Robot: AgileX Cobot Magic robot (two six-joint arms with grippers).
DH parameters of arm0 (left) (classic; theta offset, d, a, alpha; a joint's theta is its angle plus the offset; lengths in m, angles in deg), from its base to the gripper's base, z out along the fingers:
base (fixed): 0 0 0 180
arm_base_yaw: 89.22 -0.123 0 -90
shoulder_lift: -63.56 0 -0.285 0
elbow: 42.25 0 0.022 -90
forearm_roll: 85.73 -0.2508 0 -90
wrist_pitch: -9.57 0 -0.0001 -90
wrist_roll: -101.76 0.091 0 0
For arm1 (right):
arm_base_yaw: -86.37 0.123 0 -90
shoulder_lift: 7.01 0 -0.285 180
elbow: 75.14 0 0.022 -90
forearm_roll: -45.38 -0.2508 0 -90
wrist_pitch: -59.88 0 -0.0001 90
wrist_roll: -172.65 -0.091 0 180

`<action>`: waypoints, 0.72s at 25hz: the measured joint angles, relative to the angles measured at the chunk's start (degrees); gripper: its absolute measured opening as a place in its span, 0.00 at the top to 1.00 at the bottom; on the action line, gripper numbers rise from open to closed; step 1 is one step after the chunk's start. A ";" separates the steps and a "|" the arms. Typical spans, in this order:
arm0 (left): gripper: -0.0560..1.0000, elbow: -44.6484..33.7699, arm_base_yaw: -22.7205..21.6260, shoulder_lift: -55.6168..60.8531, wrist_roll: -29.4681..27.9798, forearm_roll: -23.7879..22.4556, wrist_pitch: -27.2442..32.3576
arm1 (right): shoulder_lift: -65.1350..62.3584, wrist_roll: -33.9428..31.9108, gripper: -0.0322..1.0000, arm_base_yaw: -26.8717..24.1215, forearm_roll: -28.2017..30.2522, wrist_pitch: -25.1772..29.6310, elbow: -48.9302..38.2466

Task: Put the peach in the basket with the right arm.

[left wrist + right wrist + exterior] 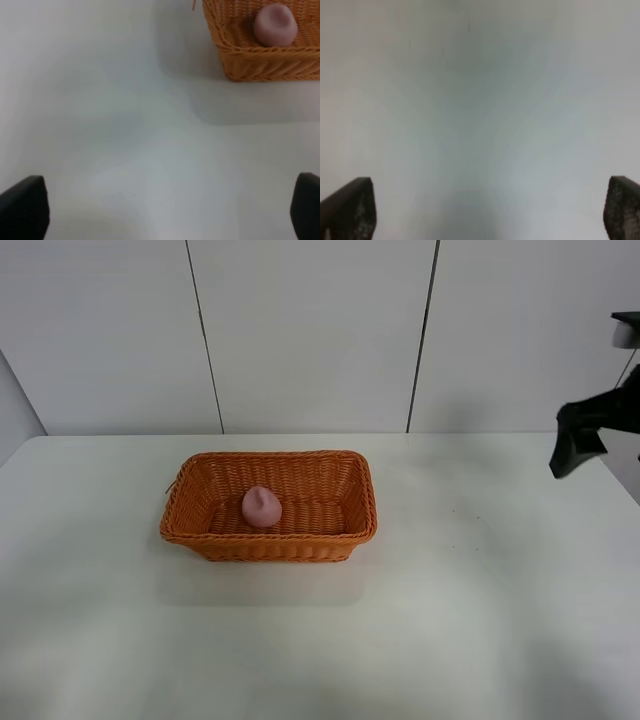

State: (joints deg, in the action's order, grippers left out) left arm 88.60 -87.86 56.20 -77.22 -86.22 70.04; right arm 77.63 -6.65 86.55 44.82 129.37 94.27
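Note:
The pink peach [261, 507] lies inside the orange-brown wicker basket [345, 535], left of its middle. The left wrist view shows the same peach [274, 25] in a corner of the basket [250, 60]. My right arm's gripper [577, 445] hangs above the table's far right edge, well away from the basket. In the right wrist view its two fingertips [350, 205] stand far apart, open, with only bare white table between them. My left gripper [160, 210] is open too, its black fingertips [22, 207] at the picture's corners. The left arm is out of the high view.
A white table [450, 620] carries the basket at its centre back. White wall panels [310, 330] stand behind it. My dark right gripper sits at the upper right edge.

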 joint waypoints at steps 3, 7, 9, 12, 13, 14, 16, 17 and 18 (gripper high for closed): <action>0.01 0.00 0.00 0.00 0.00 0.00 0.00 | -11.37 0.90 0.29 0.00 0.00 -0.66 -10.25; 0.01 0.00 0.00 0.00 0.00 0.00 0.00 | -28.68 1.01 0.29 0.00 0.00 -5.87 -23.49; 0.01 0.00 0.00 0.00 0.00 0.00 0.00 | -32.99 1.01 0.29 0.00 0.00 -7.45 -25.90; 0.01 0.00 0.00 0.00 0.00 0.00 0.00 | -44.14 1.07 0.29 0.00 0.00 -10.16 -32.81; 0.01 0.00 0.00 0.00 0.00 0.00 0.00 | -48.03 1.07 0.29 0.00 0.04 -10.58 -34.72; 0.01 0.00 0.00 0.00 0.00 0.00 0.00 | -51.59 1.01 0.29 0.00 0.04 -10.63 -36.41; 0.01 0.00 0.00 0.00 0.00 0.00 0.00 | -57.15 0.80 0.29 0.00 0.04 -10.39 -38.15; 0.01 0.00 0.00 0.00 0.00 0.00 0.00 | -59.64 0.61 0.29 0.00 0.04 -10.45 -38.37; 0.01 0.00 0.00 0.00 0.00 0.00 0.00 | -61.89 0.61 0.29 0.00 0.04 -10.45 -38.37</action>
State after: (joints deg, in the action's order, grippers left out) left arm 88.60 -87.86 56.20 -77.22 -86.22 70.04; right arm 15.74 -6.04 86.55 44.87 118.91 55.90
